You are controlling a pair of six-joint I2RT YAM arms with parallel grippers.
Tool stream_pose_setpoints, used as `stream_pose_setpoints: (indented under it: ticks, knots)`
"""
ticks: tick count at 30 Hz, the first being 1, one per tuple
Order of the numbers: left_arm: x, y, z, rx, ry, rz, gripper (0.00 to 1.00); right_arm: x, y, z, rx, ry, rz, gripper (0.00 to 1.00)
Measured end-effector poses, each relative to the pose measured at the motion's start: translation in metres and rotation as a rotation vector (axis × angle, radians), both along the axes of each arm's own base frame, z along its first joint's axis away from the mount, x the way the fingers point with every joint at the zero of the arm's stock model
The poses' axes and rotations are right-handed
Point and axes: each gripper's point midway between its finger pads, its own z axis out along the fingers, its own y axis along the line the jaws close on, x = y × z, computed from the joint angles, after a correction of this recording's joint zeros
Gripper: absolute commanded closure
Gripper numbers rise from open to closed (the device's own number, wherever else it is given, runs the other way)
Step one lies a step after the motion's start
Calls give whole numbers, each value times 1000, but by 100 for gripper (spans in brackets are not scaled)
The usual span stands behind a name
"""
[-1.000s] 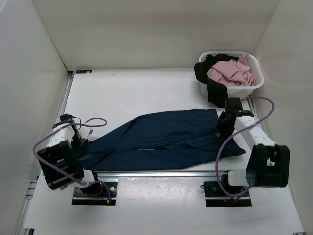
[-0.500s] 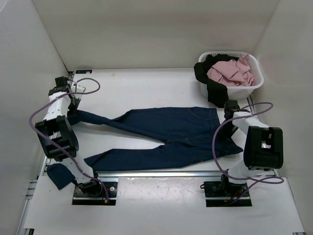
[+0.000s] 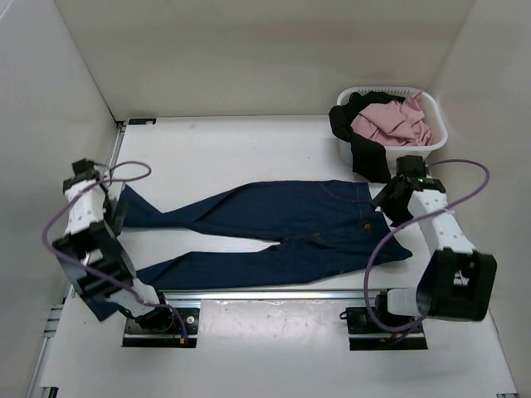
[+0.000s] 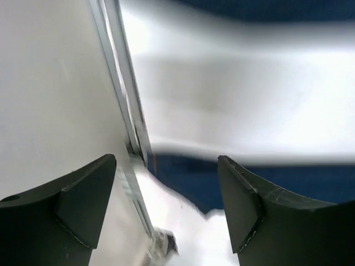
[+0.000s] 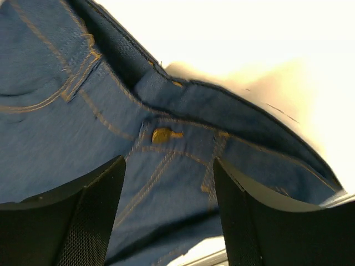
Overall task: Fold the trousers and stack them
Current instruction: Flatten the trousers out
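Observation:
The dark navy trousers (image 3: 282, 224) lie flat across the table, waistband to the right and both legs spread apart toward the left. My left gripper (image 3: 114, 207) hangs open beside the end of the far leg, by the table's left rail. In the left wrist view its fingers (image 4: 166, 166) stand wide with nothing between them, and blurred denim (image 4: 249, 177) shows below. My right gripper (image 3: 387, 203) hovers open just over the waistband. The right wrist view shows the denim (image 5: 55, 83) and its metal button (image 5: 162, 134) under the open gripper (image 5: 169, 166).
A white basket (image 3: 431, 145) stands at the back right with a pink cloth (image 3: 390, 120) in it and a black garment (image 3: 365, 153) draped over its near side, close to my right arm. White walls close in the table on three sides.
The far leg was drawn out to the left, away from the other leg. Both grippers have since let go and opened; the left one has dropped back toward the near side.

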Motion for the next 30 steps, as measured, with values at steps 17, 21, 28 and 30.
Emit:
stream_pose_setpoints:
  ticks: [17, 21, 28, 30]
  knots:
    - [-226, -73, -78, -99, 462, -91, 11, -110, 7, -59, 155, 222, -106, 19]
    - [-226, -59, -75, -19, 473, -87, 13, -104, 5, -69, 162, 223, -125, 23]
    - [-226, -57, -76, -3, 476, -70, 56, -103, 4, -73, 168, 250, -141, 58]
    - [-227, -59, -82, -10, 474, -76, 85, -103, 5, -74, 175, 251, -142, 72]
